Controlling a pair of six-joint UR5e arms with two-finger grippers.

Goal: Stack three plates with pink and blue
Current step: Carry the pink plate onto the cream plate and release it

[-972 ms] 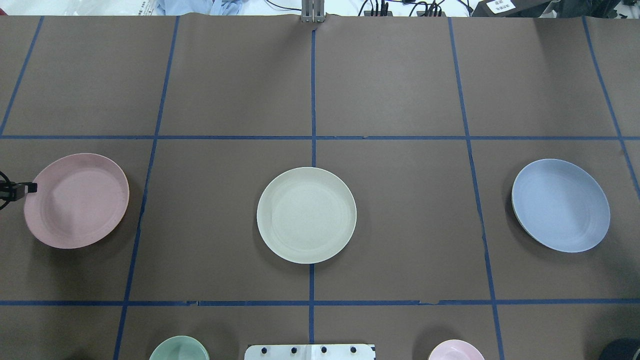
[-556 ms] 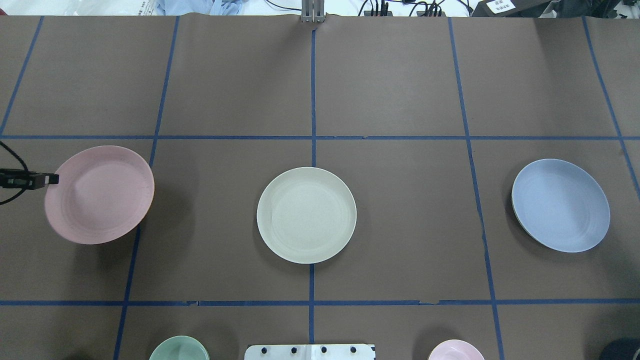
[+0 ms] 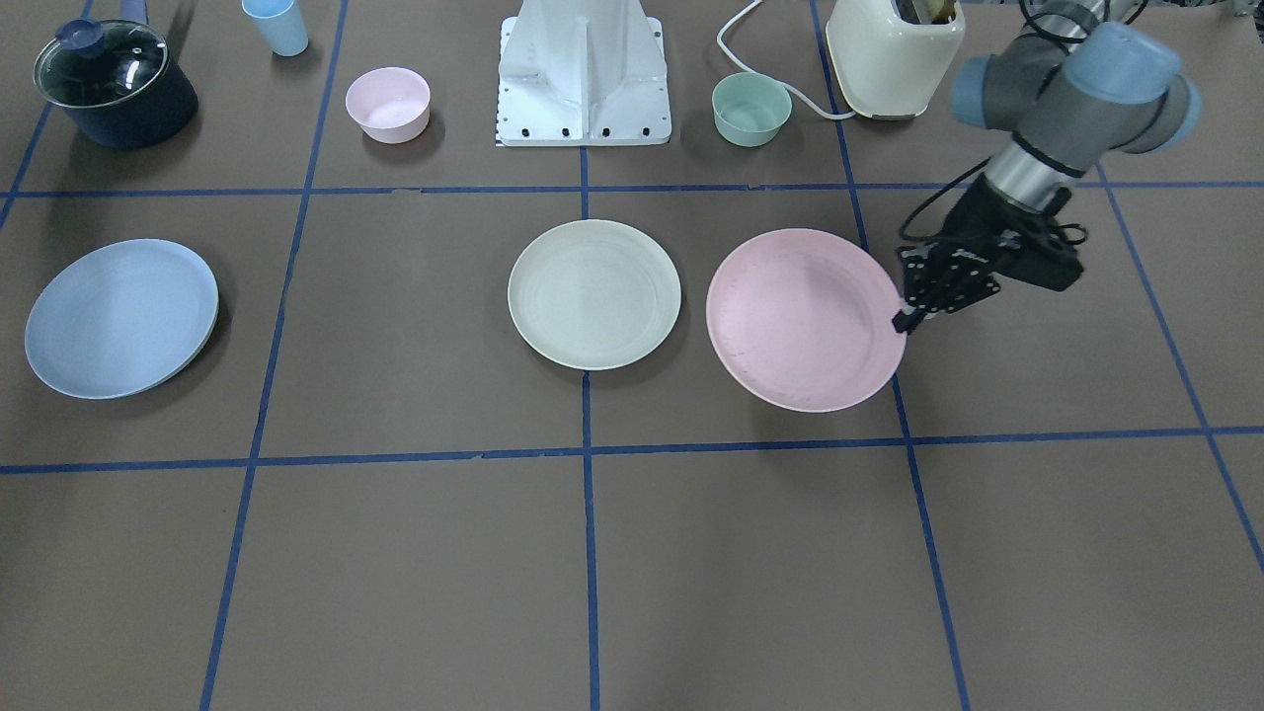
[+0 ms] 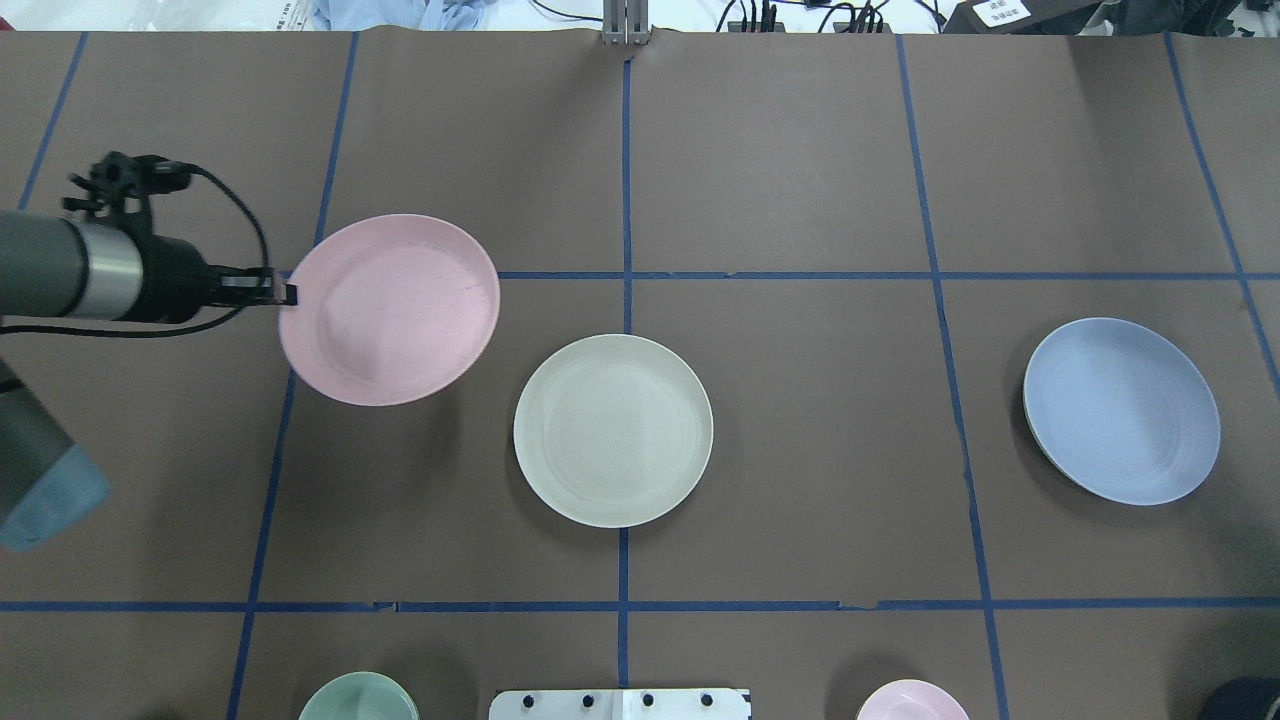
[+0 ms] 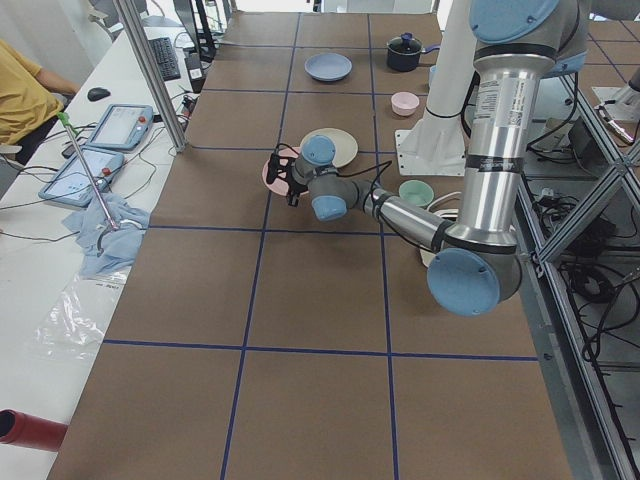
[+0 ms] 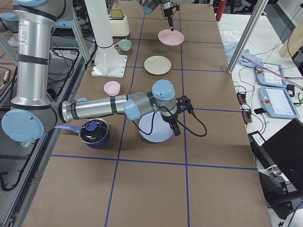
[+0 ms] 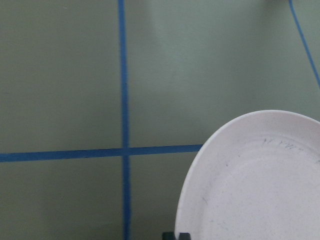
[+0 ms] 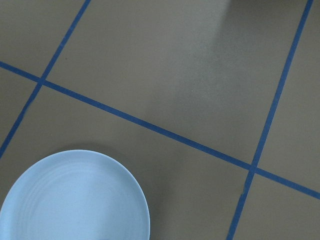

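You see the left hand (image 3: pixel 901 322) clamped on the rim of the pink plate (image 3: pixel 802 318), holding it above the tabletop (image 3: pixel 395 553) just beside the cream plate (image 3: pixel 593 293).

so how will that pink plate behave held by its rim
Probably stiff: the pink plate shows no bend though the left end effector pinches only its rim. Likely light, as that edge pinch carries it clear of the table. It may swivel.

The left tool (image 3: pixel 904 319) pinches the pink plate (image 3: pixel 805 318) by its rim.
Just past that plate lies the cream plate (image 3: pixel 593 293); the blue plate (image 3: pixel 120 316) lies farthest off.
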